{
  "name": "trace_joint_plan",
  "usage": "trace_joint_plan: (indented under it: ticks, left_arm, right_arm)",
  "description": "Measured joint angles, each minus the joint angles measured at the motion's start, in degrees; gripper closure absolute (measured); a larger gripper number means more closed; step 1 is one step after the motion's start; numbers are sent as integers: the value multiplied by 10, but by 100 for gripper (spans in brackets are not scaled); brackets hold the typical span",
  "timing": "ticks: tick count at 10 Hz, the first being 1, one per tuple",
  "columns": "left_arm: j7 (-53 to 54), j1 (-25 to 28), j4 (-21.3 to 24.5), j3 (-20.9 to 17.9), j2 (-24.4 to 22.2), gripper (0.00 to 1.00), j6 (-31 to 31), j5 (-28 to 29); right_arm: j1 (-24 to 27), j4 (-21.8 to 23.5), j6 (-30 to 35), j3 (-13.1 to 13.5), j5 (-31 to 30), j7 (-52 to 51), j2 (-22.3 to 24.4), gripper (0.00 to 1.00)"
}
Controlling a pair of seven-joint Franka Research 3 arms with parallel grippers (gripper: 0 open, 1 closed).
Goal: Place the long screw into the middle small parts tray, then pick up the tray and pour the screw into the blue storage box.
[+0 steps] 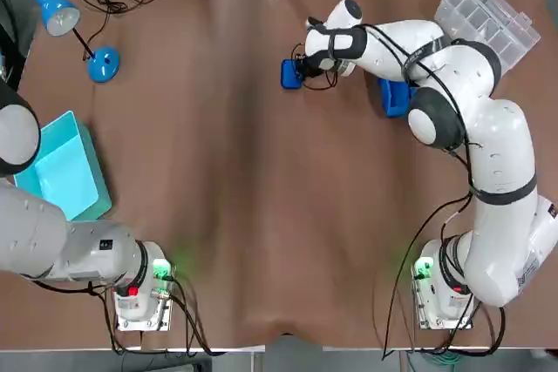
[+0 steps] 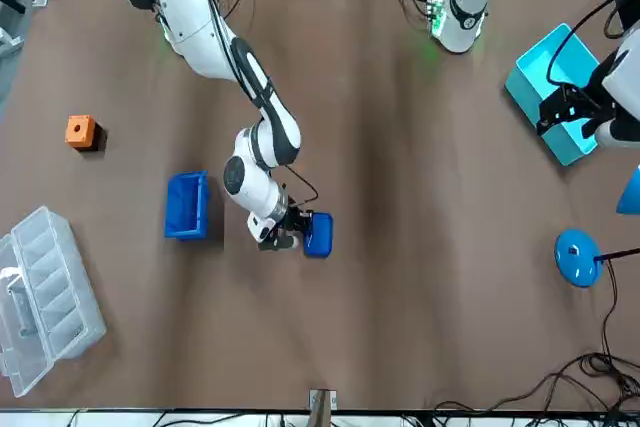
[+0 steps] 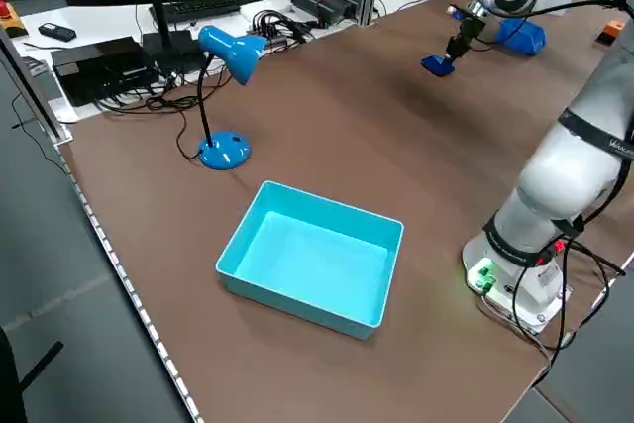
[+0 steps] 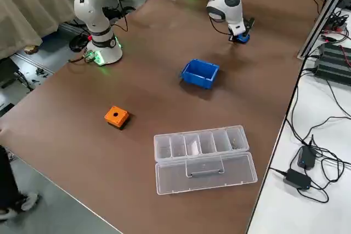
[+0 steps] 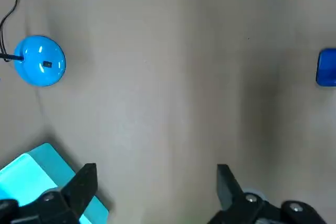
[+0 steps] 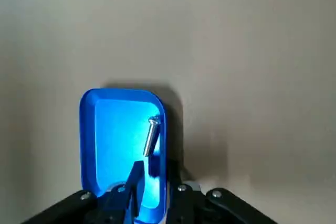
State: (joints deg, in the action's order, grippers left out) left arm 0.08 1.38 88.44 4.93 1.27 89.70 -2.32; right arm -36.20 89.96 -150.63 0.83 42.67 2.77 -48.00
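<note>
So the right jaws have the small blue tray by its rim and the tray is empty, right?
Not quite. The tray is not empty: the long screw lies inside the small blue tray, as the right wrist view shows. The right jaws do grip its rim.

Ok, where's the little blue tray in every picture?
Top: tray upper middle.
Front: tray below centre.
Left side: tray far, upper right.
Right side: tray top, right of centre.
Left wrist: tray far off, at the edge.
Right wrist: tray close up, screw inside.
Landmark: right gripper on its rim.
</note>
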Motion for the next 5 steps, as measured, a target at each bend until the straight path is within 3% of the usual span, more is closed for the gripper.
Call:
trace_joint_plan:
  ticks: [2,3,5]
  left_arm:
    - [0,0,-1,0,0,0,0,0]
    - [0,0,-2,0,0,0,0,0]
    - [0,0,-3,0,0,0,0,0]
  right_arm:
    - [0,0,-7,0,0,0,-2,85]
    - [0,-1,-10,0,1,0,-3,95]
    - [0,-4,-10,0,2,0,0,96]
